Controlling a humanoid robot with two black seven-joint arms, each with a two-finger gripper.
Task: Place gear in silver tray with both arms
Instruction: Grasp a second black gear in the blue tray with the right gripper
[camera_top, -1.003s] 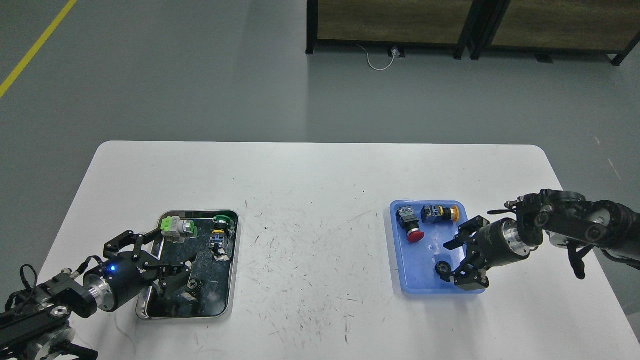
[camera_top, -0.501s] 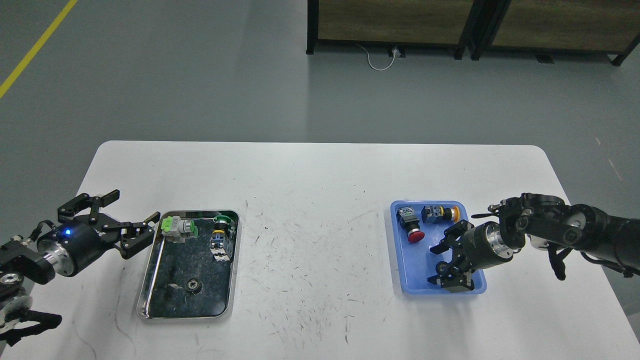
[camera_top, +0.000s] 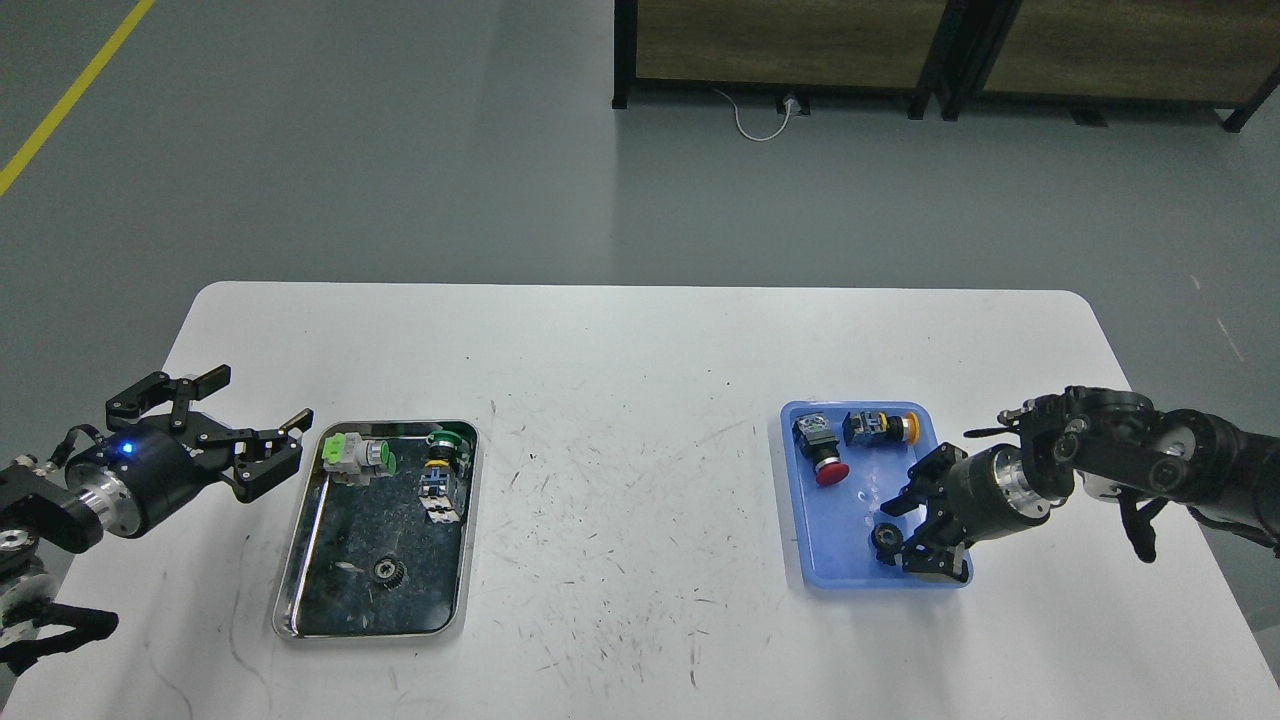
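Since before, right claw (camera_top: 915, 528) lowered, open beside blue tray's (camera_top: 835, 572) gear (camera_top: 885, 538); left claw (camera_top: 225, 433) open.

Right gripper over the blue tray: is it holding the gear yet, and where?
No. The right gripper is open above the blue tray, beside the small black gear. The left gripper is open, empty.

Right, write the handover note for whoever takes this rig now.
Left gripper: open, empty, hovering left of the silver tray.
Right gripper: open, over the blue tray, beside a small dark gear, not yet gripping it.
Done: one gear lies in the silver tray with two switch parts.
Left: probably grab the blue-tray gear and get it to the silver tray.
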